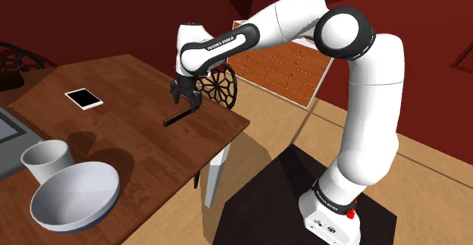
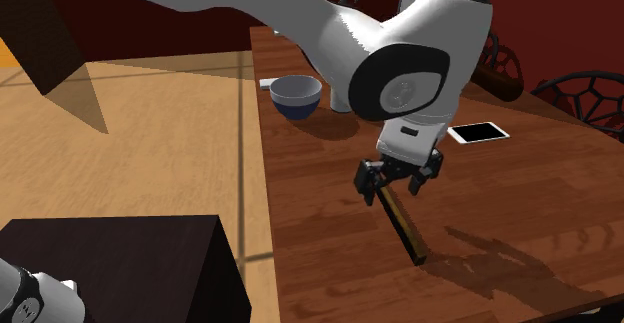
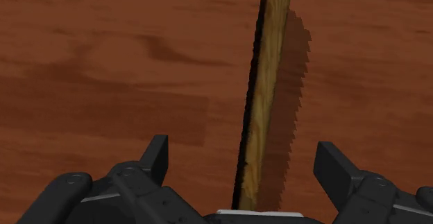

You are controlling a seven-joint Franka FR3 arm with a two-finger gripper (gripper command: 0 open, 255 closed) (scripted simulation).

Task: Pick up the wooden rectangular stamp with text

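Loosely astride the stamp [image 3: 267,84], spread gripper [image 3: 243,157] near table [image 1: 216,122] edge.

The stamp's [image 3: 266,105] near end is hidden under the hand [image 3: 242,154].

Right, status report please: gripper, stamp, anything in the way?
Gripper open, low over one end of the stamp, straddling it, not touching. Stamp lying on the table. Phone and bowl well clear.
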